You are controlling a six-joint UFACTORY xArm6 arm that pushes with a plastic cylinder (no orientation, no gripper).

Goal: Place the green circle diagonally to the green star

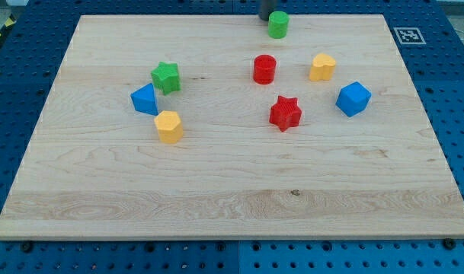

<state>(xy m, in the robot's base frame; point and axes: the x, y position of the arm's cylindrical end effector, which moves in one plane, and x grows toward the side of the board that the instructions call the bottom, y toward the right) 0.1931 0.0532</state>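
Note:
The green circle (pixel 278 24) stands near the view's top edge of the wooden board, right of centre. My tip (pixel 264 17) is just at its upper left, close to or touching it; only the rod's lower end shows. The green star (pixel 166 77) sits at the view's left, well away from the tip, with a blue block (pixel 145 100) touching its lower left.
A yellow block (pixel 169 126) lies below the blue one. A red cylinder (pixel 264 69), a yellow block (pixel 321 67), a red star (pixel 285 113) and a blue cube (pixel 353 98) sit right of centre. The board (pixel 232 198) lies on a blue pegboard; a marker tag (pixel 408 35) is at the top right.

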